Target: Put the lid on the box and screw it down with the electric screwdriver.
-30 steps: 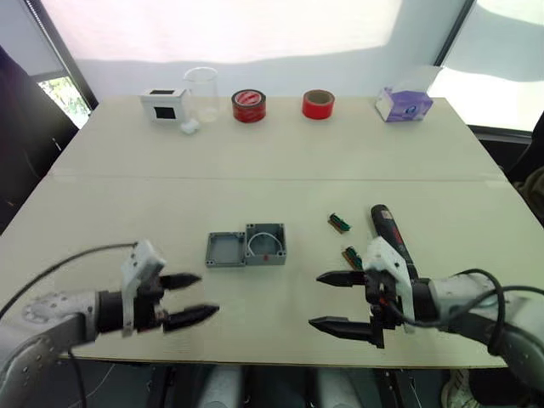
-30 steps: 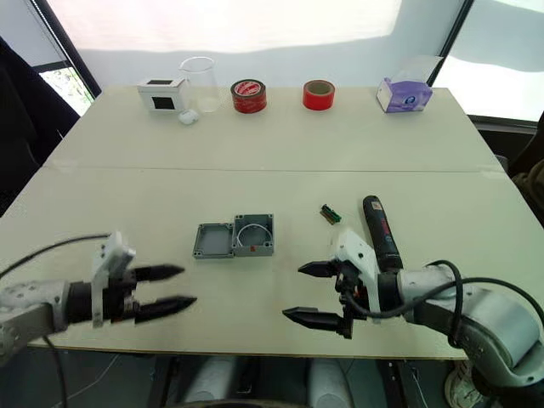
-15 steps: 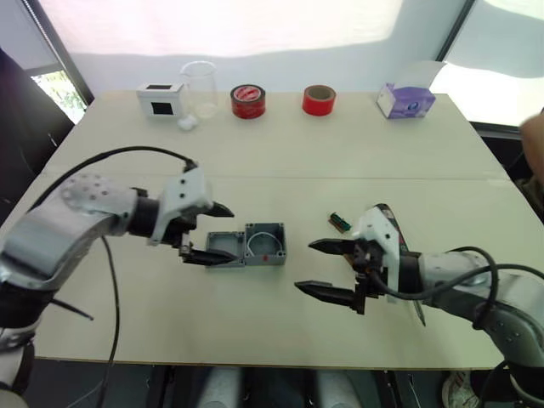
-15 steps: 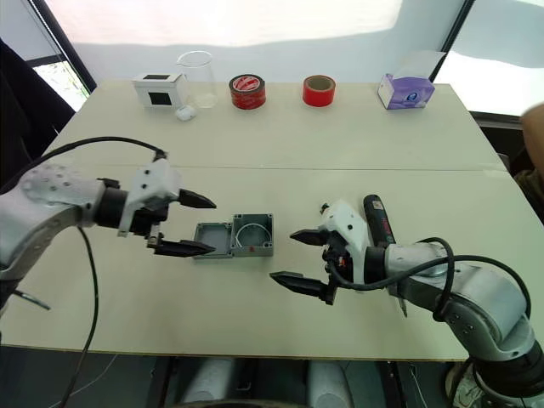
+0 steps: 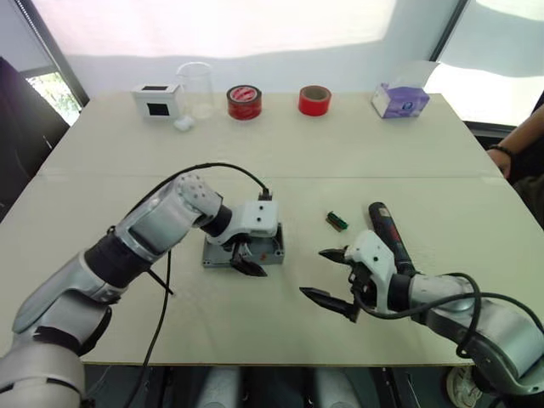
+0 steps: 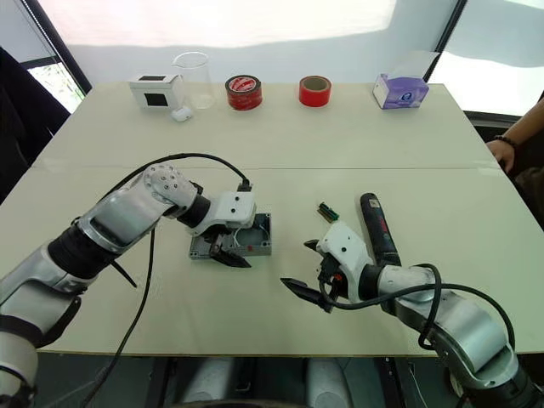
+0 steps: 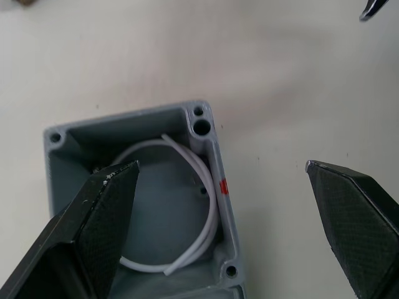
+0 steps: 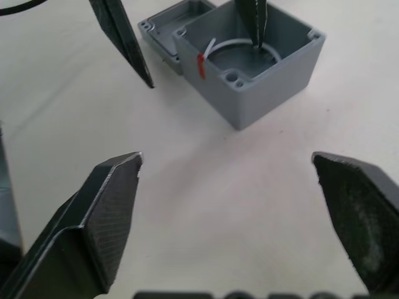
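Note:
The grey box [image 5: 274,246] stands open-topped at the table's middle, a white ring inside it [image 7: 149,212]. The flat lid [image 8: 163,26] lies against its left side, partly hidden under my left wrist. My left gripper [image 5: 255,257] is open and straddles the box's near wall, one finger [image 8: 255,18] dipping inside, the other finger [image 8: 124,43] outside it. My right gripper [image 5: 314,272] hovers open to the right of the box, holding nothing. The black electric screwdriver [image 5: 387,234] lies on the table just beyond my right wrist.
A small green-brown bit holder [image 5: 338,221] lies left of the screwdriver. Along the far edge stand a white box with a black window [image 5: 157,100], a clear beaker [image 5: 197,87], two red tape rolls [image 5: 244,102], and a purple tissue box [image 5: 399,100]. A person's arm [image 5: 517,143] shows at the right edge.
My left gripper has swung right from beside the lid to the box, one finger now inside it. The right gripper sank slightly. A person's arm came in at the right.

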